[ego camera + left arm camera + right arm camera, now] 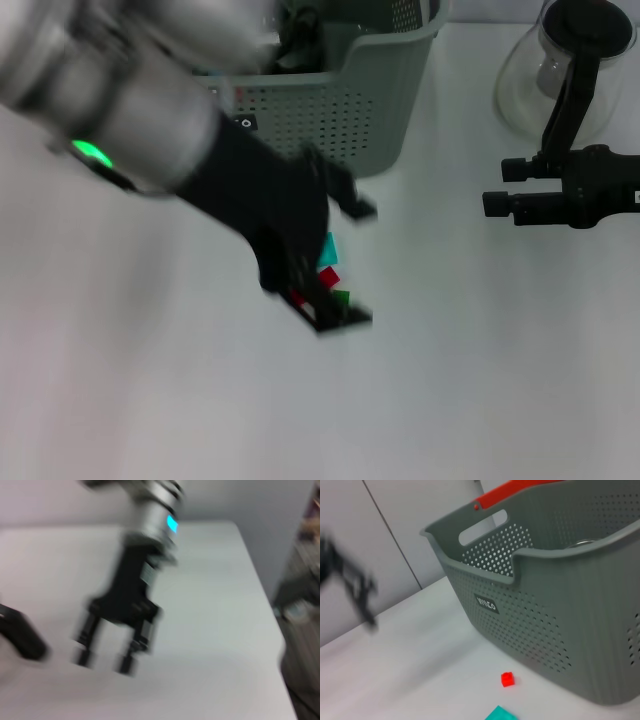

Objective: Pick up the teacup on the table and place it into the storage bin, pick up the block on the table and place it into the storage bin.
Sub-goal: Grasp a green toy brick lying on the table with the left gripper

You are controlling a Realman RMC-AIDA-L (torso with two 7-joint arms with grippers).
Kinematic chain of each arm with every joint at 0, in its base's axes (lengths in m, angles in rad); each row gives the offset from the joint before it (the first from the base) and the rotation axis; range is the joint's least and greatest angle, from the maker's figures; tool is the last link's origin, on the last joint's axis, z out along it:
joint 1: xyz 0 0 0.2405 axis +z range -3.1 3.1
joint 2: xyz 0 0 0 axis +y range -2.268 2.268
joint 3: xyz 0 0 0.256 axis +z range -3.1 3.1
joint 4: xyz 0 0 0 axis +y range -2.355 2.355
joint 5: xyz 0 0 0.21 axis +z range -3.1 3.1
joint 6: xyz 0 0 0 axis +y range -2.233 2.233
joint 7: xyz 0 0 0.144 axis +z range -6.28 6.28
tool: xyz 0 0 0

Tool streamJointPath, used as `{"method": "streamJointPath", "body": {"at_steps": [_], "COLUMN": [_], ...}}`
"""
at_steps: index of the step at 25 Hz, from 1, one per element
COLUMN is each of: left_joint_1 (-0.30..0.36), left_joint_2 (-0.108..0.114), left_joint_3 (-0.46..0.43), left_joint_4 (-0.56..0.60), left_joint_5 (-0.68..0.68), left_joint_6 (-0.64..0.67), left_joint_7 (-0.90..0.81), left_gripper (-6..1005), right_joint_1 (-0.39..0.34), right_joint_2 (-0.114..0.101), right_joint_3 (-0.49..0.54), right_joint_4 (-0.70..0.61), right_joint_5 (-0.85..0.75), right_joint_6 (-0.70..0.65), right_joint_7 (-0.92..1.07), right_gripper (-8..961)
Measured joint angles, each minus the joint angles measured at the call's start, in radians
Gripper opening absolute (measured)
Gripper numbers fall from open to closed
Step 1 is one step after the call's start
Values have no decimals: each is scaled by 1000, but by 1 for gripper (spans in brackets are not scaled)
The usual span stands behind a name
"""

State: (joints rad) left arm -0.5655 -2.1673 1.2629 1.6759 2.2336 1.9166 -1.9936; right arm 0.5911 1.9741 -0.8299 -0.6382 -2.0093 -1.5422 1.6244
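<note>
Left claw [340,255] high above red block [328,277] beside storage bin [370,110].

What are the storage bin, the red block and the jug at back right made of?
Storage bin: looks like moulded matte grey-green plastic, with punched hole grids and a thick rolled rim. Red block: probably glossy plastic, given its saturated colour and crisp edges. Jug: apparently clear glass, see-through, with a black lid.

Blocks [328,262] before storage bin [350,110]; glass pot [560,70] right of bin.
</note>
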Motion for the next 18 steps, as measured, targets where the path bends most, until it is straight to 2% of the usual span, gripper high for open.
{"method": "streamJointPath", "body": {"at_steps": [6,9,10,12,18], "left_joint_1": [9,-17,-17,-64,-140], "left_joint_2": [-3,-3,-3,-4,-6], "left_joint_3": [320,405,405,503,575], "left_joint_4": [-120,-173,-173,-252,-380], "left_joint_5": [176,224,224,276,328], "left_joint_6": [-175,-240,-240,-333,-441], "left_joint_7": [-31,-47,-47,-86,-121], "left_gripper": [951,951,951,951,950], "right_joint_1": [1,3,3,4,1], "right_joint_2": [3,4,4,4,6], "right_joint_3": [0,0,0,0,0], "right_joint_4": [3,3,3,3,3], "right_joint_5": [0,0,0,0,5], "right_joint_6": [2,2,2,2,4], "right_joint_7": [-1,-1,-1,-1,-3], "right_gripper": [745,745,745,745,745]}}
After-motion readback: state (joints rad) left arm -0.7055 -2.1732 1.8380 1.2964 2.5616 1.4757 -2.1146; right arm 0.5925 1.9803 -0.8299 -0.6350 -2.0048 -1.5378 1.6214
